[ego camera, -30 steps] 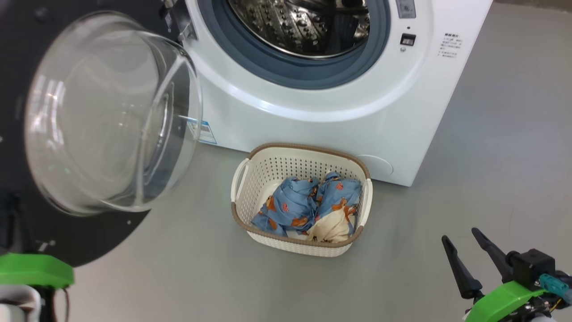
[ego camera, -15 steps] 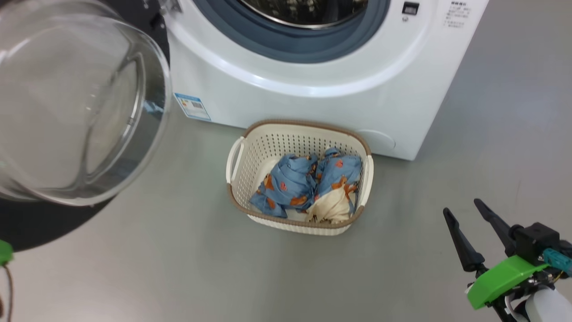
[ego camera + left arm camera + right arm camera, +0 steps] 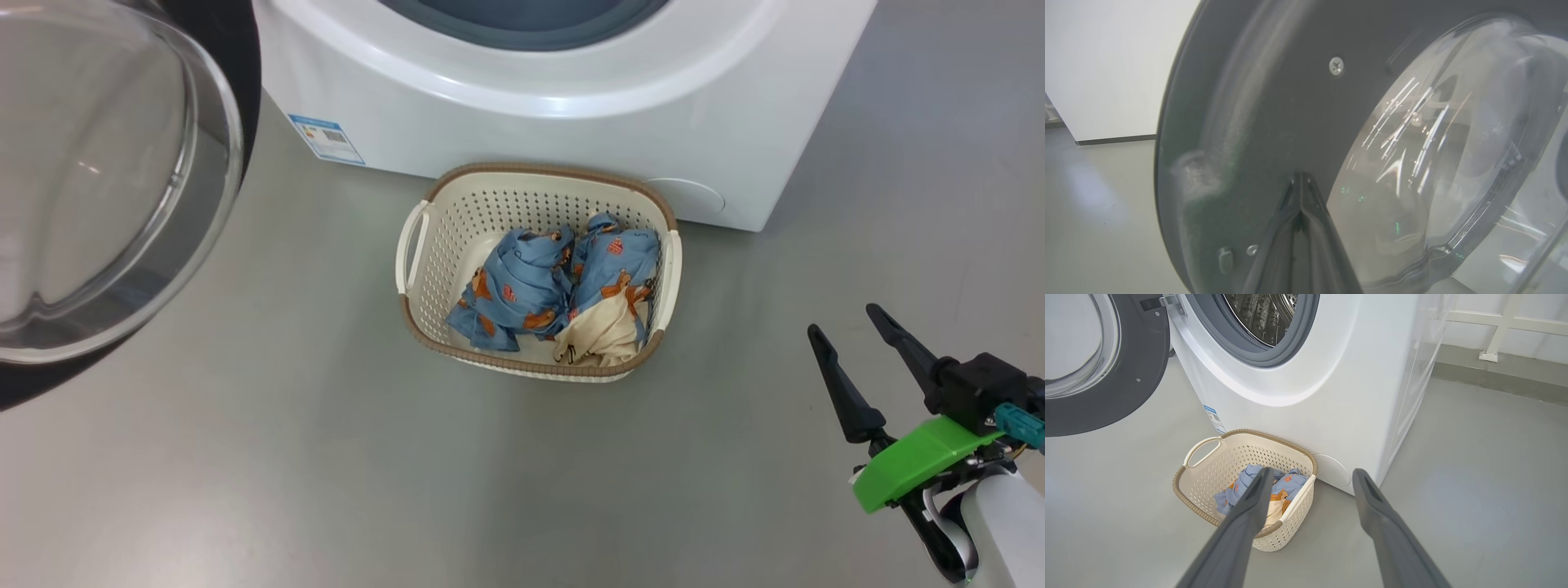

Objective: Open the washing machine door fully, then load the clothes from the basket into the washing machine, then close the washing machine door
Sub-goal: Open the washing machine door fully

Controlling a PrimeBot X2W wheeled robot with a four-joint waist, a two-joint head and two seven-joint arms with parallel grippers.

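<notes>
The white washing machine point(image 3: 531, 106) stands at the top of the head view, and its steel drum point(image 3: 1261, 314) is exposed. Its door point(image 3: 98, 180) is swung out at the left, glass bowl facing me. The cream basket point(image 3: 412, 327) sits on the floor against the machine's front and holds the clothes point(image 3: 522, 286): blue printed fabric and a cream piece point(image 3: 600, 339). My right gripper point(image 3: 842, 320) is open and empty, low at the right, well clear of the basket point(image 3: 1184, 486). My left gripper point(image 3: 1300, 176) is shut, its tips right at the door's dark inner rim point(image 3: 1274, 102); contact is unclear.
Grey floor surrounds the basket and machine. A blue label point(image 3: 326, 139) and a round cover point(image 3: 690, 196) mark the machine's lower front. A white wall with a dark baseboard point(image 3: 1114, 141) lies beyond the door. A white rail frame point(image 3: 1494, 335) runs behind the machine's right side.
The head camera has tilted down, so machine, door and basket sit higher in the picture. The left arm's green part has left the view. The right gripper stays open.
</notes>
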